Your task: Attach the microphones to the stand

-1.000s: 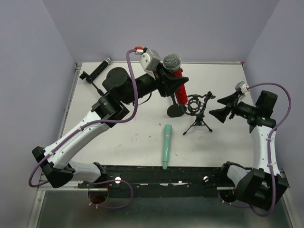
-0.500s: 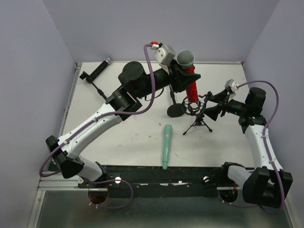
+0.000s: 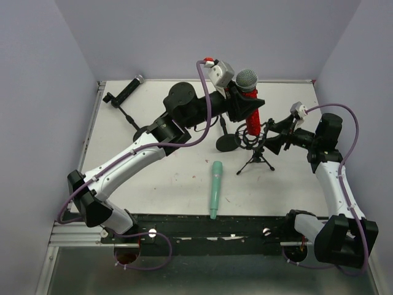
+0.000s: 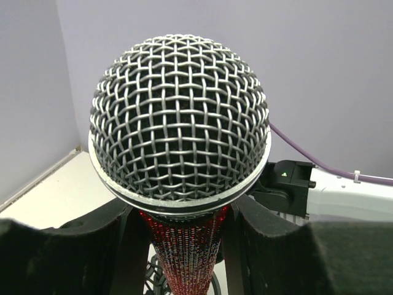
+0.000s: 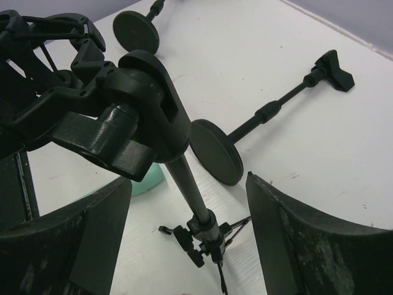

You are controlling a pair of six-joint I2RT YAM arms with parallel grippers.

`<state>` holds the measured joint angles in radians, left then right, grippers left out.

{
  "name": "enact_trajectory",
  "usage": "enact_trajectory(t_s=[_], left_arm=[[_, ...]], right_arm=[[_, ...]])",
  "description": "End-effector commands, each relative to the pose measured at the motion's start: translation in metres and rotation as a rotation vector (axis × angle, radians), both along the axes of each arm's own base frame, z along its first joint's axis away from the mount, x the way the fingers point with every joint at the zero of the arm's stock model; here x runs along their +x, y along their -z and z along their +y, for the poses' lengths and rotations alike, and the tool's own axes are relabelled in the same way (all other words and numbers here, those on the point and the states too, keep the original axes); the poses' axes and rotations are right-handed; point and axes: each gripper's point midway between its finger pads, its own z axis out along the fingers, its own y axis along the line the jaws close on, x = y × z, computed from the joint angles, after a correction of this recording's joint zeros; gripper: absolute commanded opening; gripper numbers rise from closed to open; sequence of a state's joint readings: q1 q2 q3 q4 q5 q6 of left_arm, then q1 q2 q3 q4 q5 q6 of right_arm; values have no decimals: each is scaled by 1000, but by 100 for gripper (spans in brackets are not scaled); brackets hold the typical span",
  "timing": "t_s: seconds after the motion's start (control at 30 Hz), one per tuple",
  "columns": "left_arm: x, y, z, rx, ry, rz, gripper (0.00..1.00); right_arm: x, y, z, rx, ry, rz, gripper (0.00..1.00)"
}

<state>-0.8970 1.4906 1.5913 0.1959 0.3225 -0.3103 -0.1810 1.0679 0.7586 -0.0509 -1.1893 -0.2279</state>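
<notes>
My left gripper is shut on the red microphone just under its silver mesh head and holds it upright. The microphone's lower end is at the ring mount of the small tripod stand. In the left wrist view the mesh head fills the frame, and the fingers press the red body. My right gripper is open, one jaw on each side of the stand's pole. The mint-green microphone lies flat near the front. The black microphone lies at the far left corner.
A round-base stand lies toppled just left of the tripod, and its rod and clip show in the right wrist view. A second round base lies further left. The table's far wall stands close behind.
My left arm has carried the red microphone to the right, from over the round base to above the tripod's mount. My right gripper has moved left and now straddles the tripod's pole.
</notes>
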Motion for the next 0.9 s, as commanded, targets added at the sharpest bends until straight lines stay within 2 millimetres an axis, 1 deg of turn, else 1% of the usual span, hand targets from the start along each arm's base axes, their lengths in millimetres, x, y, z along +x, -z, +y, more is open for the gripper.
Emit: enact_trajectory(t_s=[0.0,0.1,0.27,0.43,0.7,0.87], left_arm=[[-1,-1,-3,-26,5,-13,0],[0,5,-5,-21,5,-2,0],[1,8,-5,-22,1,3,0],[4,16,-7,-3,-7,5,0],[2,26,-3,49,-15,-15,0],[-1,28,-2,72,-6,-29,0]], right_arm=[[3,3,0,-2,16,3,82],[3,2,0,-1,17,3,82],[3,2,0,0,16,3,82],[3,3,0,1,20,7,82],[3,2,0,1,20,7,82],[3,3,0,2,22,10,82]])
